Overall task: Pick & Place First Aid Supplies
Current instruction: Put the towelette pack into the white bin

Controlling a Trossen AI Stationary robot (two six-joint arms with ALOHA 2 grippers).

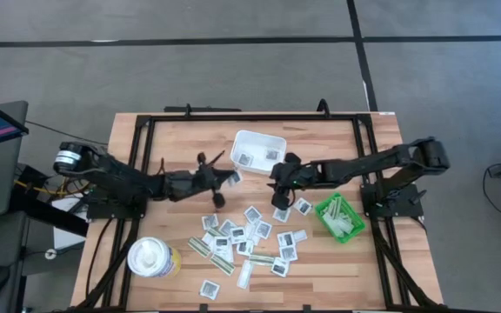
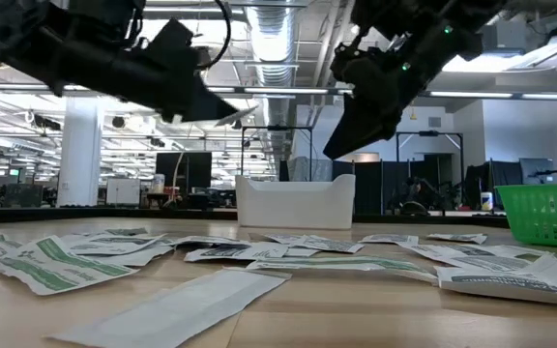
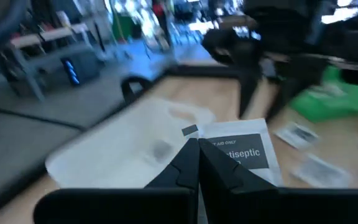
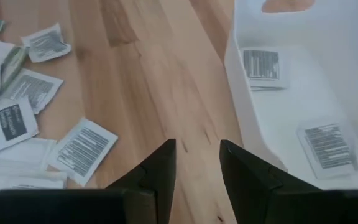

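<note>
Carrying a packet toward the tray

Left tool (image 3: 197,163), raised above the table (image 1: 177,139), is clamped on a square white antiseptic packet (image 3: 241,152) beside the white rectangular plastic tray (image 1: 258,149). Right tool (image 4: 197,163) hovers beside the tray, fingers parted, empty. Its wrist view shows two packets (image 4: 261,65) inside.

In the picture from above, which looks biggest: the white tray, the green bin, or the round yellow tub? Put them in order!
1. White rectangular plastic tray, biggest.
2. Round yellow tub with a white lid and green plastic bin: they look about the same size from above, so I won't rank one over the other.
</note>
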